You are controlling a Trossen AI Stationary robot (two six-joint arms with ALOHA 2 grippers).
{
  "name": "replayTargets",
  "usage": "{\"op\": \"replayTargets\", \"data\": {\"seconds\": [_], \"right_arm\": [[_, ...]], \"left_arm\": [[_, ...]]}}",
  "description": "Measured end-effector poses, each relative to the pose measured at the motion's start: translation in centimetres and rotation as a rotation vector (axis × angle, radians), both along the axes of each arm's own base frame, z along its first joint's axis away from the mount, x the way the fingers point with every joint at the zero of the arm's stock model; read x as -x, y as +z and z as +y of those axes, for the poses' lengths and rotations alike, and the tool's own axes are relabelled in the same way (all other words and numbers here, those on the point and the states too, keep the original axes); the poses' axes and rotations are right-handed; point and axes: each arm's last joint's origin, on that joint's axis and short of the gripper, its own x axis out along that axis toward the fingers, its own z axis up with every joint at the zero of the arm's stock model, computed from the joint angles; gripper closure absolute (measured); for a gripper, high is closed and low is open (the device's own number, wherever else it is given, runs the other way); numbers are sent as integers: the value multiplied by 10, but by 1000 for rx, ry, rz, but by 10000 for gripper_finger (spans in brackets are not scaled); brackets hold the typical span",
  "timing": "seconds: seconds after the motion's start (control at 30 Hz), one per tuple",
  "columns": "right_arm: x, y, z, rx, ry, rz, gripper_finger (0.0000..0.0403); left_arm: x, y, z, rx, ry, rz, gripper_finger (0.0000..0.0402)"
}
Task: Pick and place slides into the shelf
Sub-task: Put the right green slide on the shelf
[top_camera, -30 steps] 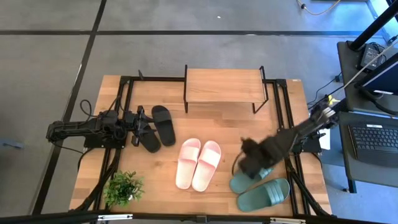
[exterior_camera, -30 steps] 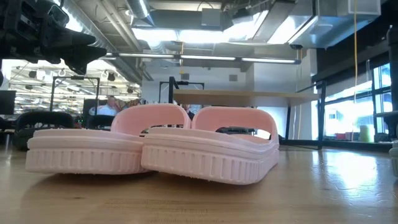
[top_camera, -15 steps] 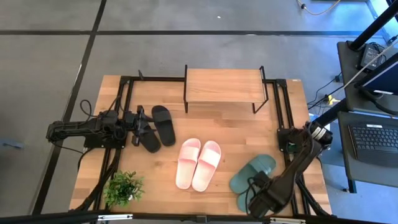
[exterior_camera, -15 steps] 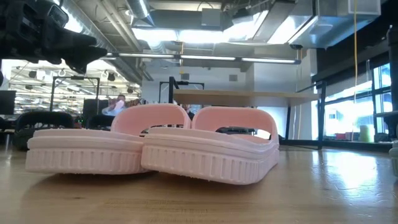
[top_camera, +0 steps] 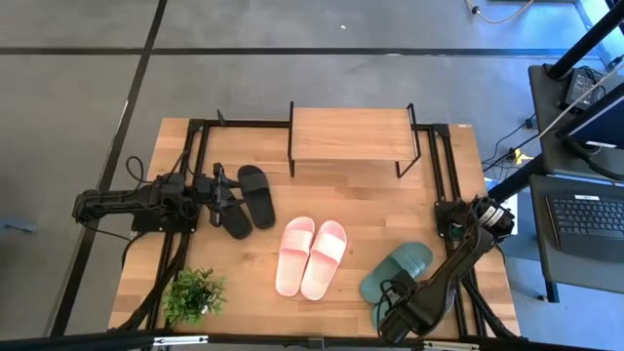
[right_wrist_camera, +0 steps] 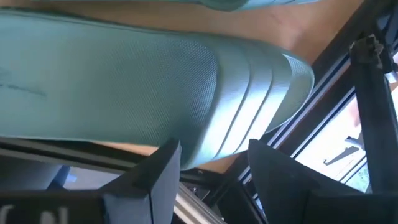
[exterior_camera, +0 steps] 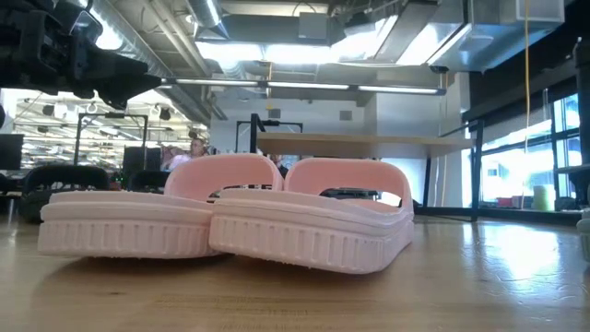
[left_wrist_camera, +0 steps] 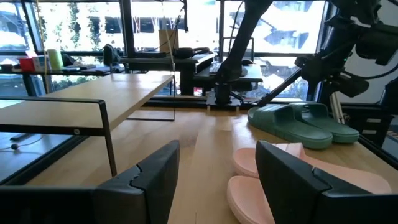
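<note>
The shelf (top_camera: 351,135) stands at the table's far middle. The pink slides (top_camera: 310,256) lie side by side on their soles at the centre; the black slides (top_camera: 249,200) lie at the left. One dark green slide (top_camera: 395,271) lies at the near right. The other green slide (right_wrist_camera: 124,81) is mostly hidden under my right arm in the high view. My right gripper (right_wrist_camera: 214,168) hangs open close over it, fingers slanting down beside its ribbed strap (right_wrist_camera: 249,99). My left gripper (left_wrist_camera: 217,180) is open and level by the black slides.
A small potted plant (top_camera: 193,294) stands at the near left corner. Black frame rails (top_camera: 458,195) run along the table's sides. Bare wood lies between the shelf and the pink slides. In the low view a person (exterior_camera: 195,148) shows far behind the table.
My right gripper has swung from above the farther green slide toward the table's near edge and down, tipping more steeply, and now hangs over the nearer green slide. Its fingers stay open. No slide has moved.
</note>
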Motion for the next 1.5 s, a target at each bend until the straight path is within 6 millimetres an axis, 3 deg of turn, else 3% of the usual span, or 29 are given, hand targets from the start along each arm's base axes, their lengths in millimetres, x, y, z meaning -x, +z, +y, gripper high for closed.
{"op": "replayTargets", "data": {"seconds": [0.43,0.6,0.73,0.93,1.0,1.17,1.4,1.5], "right_arm": [[14,-43,-10,-39,-36,157,215],[19,-50,-14,-35,-44,195,224],[19,-50,-14,-45,-24,194,270],[19,-50,-14,-65,19,194,381],[18,-49,-14,-68,24,192,387],[13,-31,-8,-96,59,176,388],[5,30,3,-102,72,157,389],[0,51,9,-112,128,7,389]], "left_arm": [[0,0,0,2,0,0,198],[0,0,0,2,0,0,198],[0,0,0,1,0,-1,198],[0,0,0,2,0,0,198],[0,0,0,1,1,-1,198],[0,0,0,1,0,-1,198],[0,0,0,1,0,0,198],[0,0,0,1,1,-1,198]]}}
